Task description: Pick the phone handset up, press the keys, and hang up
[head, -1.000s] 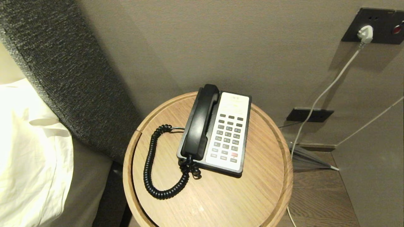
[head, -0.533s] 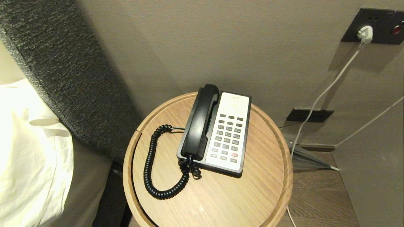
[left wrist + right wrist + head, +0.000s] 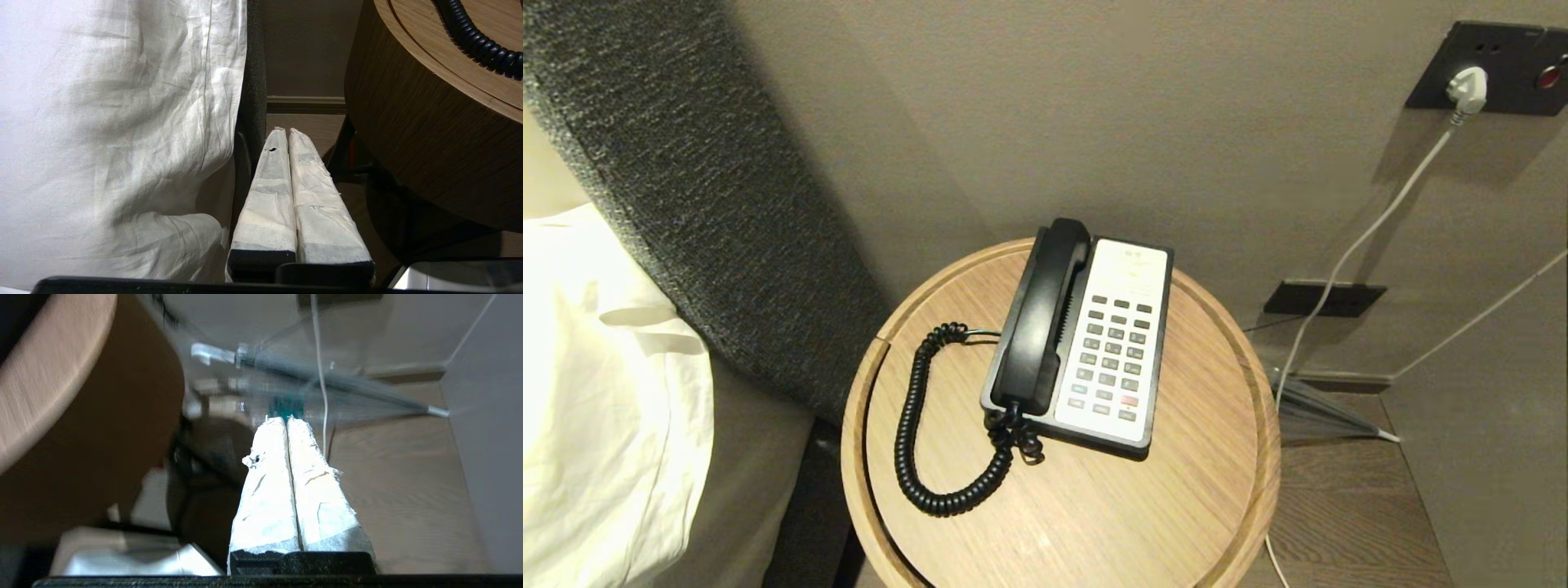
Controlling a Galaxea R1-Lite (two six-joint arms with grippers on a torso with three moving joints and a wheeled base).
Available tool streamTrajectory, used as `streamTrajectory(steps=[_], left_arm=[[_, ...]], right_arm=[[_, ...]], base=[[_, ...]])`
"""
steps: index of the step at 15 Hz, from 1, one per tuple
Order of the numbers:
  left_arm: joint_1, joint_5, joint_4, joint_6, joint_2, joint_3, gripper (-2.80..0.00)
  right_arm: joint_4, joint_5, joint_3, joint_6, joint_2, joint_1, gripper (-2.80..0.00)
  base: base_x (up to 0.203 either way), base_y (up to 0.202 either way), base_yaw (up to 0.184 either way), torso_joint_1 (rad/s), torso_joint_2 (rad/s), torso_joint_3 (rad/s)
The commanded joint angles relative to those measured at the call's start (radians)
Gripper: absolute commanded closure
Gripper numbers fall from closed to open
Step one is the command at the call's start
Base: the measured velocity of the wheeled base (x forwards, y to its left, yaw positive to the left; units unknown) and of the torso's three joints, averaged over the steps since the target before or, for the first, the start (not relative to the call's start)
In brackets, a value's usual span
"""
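The black phone handset (image 3: 1042,318) lies in its cradle on the left side of the phone base, on a round wooden table (image 3: 1201,490). Its black coiled cord (image 3: 915,425) loops over the tabletop to the left. The keys (image 3: 1112,358), dark grey with one red, fill the white faceplate beside the handset. Neither arm shows in the head view. My left gripper (image 3: 284,131) is shut and empty, low between the bed sheet and the table's side. My right gripper (image 3: 285,419) is shut and empty, low beside the table, pointing at the floor.
A grey padded headboard (image 3: 686,188) and a white bed sheet (image 3: 596,392) stand left of the table. On the right wall a white plug (image 3: 1467,86) sits in a black socket plate, its cable hanging down. A folded umbrella (image 3: 327,381) lies on the wooden floor by the wall.
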Motion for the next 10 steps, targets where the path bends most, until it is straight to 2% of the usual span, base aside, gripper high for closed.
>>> streamTrajectory(steps=[1,2,4,6,8,10], left_arm=[[0.0,0.0,0.0,0.0,0.001,0.02,0.0],[0.0,0.001,0.0,0.0,0.001,0.02,0.0],[0.0,0.0,0.0,0.0,0.001,0.02,0.0],[0.0,0.0,0.0,0.002,0.001,0.02,0.0],[0.0,0.001,0.0,0.0,0.001,0.02,0.0],[0.0,0.0,0.0,0.001,0.001,0.02,0.0]], right_arm=[[0.059,0.001,-0.01,-0.018,-0.092,0.005,0.0],[0.047,-0.006,-0.009,-0.06,-0.107,0.006,0.0],[0.015,-0.04,0.042,-0.094,-0.112,0.006,0.0],[0.011,-0.036,0.032,-0.15,-0.127,0.006,0.0],[0.009,-0.04,0.032,-0.107,-0.128,0.006,0.0],[0.01,-0.036,0.032,-0.123,-0.129,0.006,0.0]], base=[[0.0,0.0,0.0,0.0,0.0,0.0],[0.0,0.0,0.0,0.0,0.0,0.0],[0.0,0.0,0.0,0.0,0.0,0.0],[0.0,0.0,0.0,0.0,0.0,0.0],[0.0,0.0,0.0,0.0,0.0,0.0],[0.0,0.0,0.0,0.0,0.0,0.0]])
